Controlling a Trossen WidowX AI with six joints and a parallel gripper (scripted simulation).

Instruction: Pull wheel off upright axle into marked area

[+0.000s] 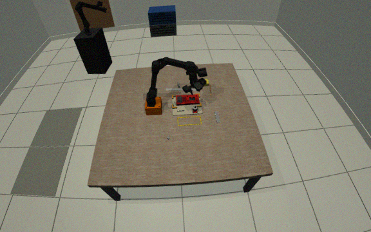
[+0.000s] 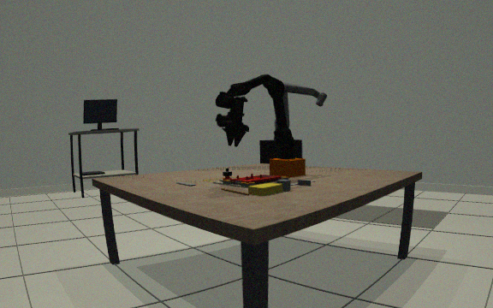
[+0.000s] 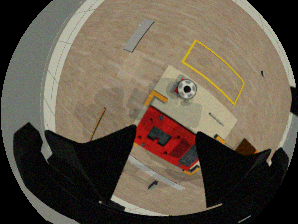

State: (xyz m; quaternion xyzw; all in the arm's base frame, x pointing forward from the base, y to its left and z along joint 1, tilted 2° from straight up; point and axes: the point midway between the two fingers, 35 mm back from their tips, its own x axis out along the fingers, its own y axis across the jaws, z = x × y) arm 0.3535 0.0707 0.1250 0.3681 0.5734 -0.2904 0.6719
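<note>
With fingers point(image 1: 192, 91) point(image 2: 234, 145) spread and empty, grip the round black-and-white wheel point(image 1: 196, 107) point(image 2: 227, 174) point(image 3: 181, 91), on its axle between the red board and the yellow outline, by opposite rim sides, expecting light, stiff, slightly slippery plastic.

No lettering, label, brand, number or sign is showing legibly in the top, exterior or wrist view; fine dark marks on the boards are staying too small to read.

A robotics lab, shown by the table-mounted arm point(image 1: 166, 61) point(image 2: 278, 104) and the monitor point(image 2: 100, 111) on a stand.
</note>
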